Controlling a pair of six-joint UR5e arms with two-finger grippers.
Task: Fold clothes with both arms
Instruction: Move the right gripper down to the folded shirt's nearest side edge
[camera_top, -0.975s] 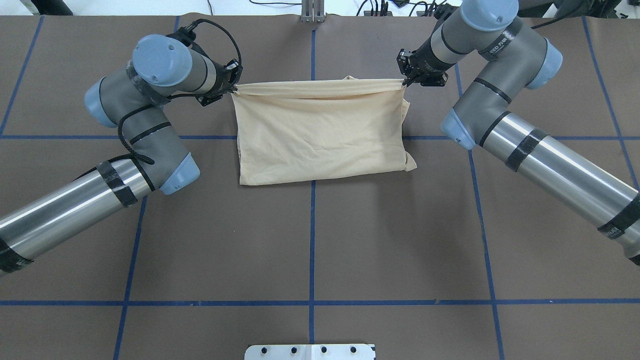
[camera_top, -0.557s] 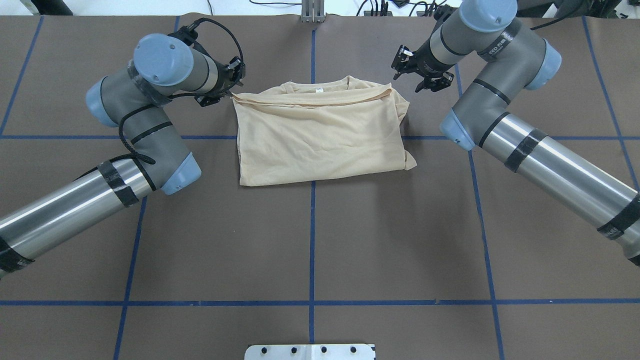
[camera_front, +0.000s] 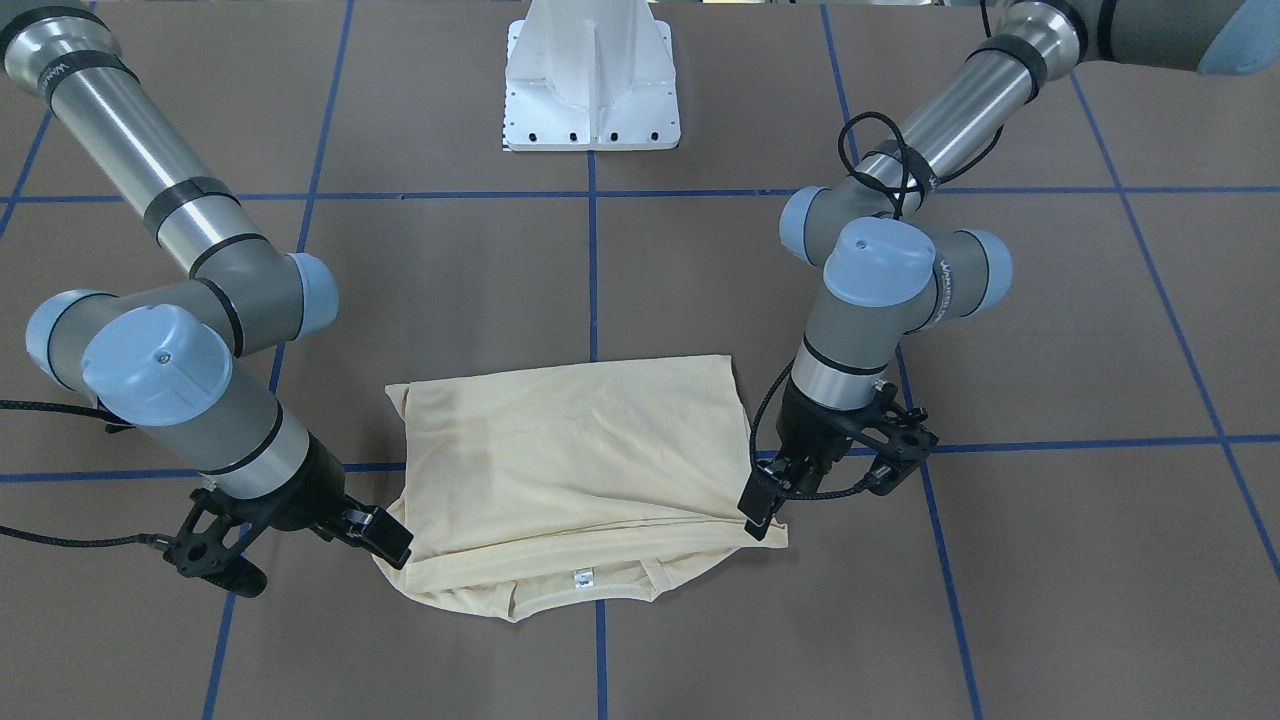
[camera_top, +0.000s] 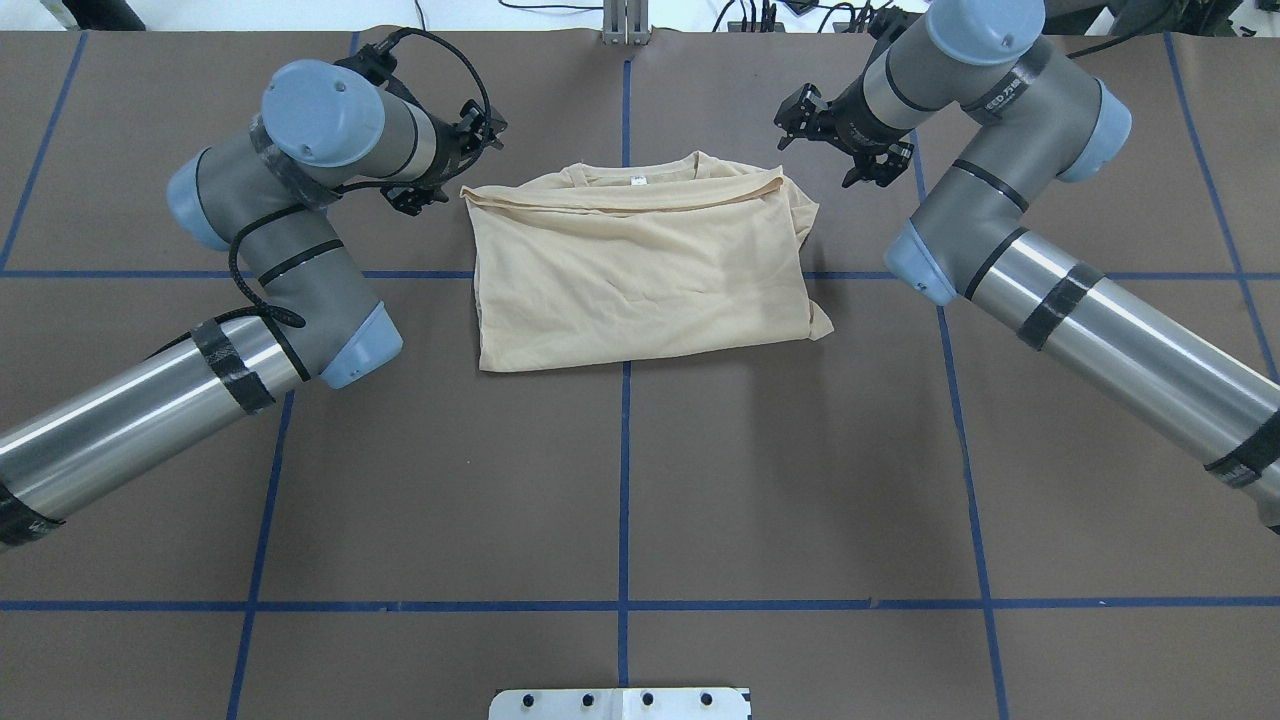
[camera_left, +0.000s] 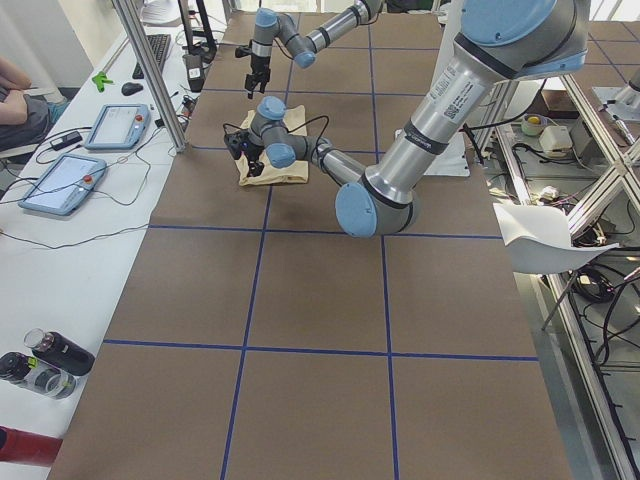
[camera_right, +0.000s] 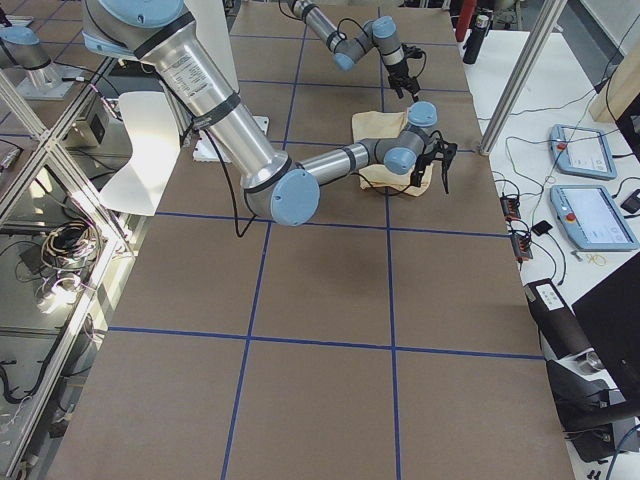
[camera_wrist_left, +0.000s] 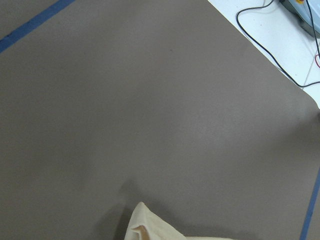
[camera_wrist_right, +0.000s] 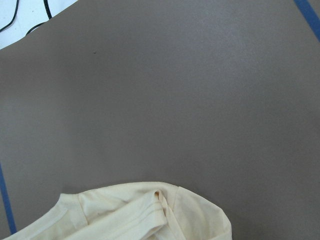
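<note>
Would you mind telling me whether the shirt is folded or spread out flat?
Folded: the shirt lies as a compact rectangle, a top layer doubled over up to the collar, where the neck label shows.

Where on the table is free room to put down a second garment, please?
Bare: the wide brown table surface between the folded cream-yellow shirt and the white base plate. Crowded: the shirt's far corners, where the left gripper and right gripper hover open.
</note>
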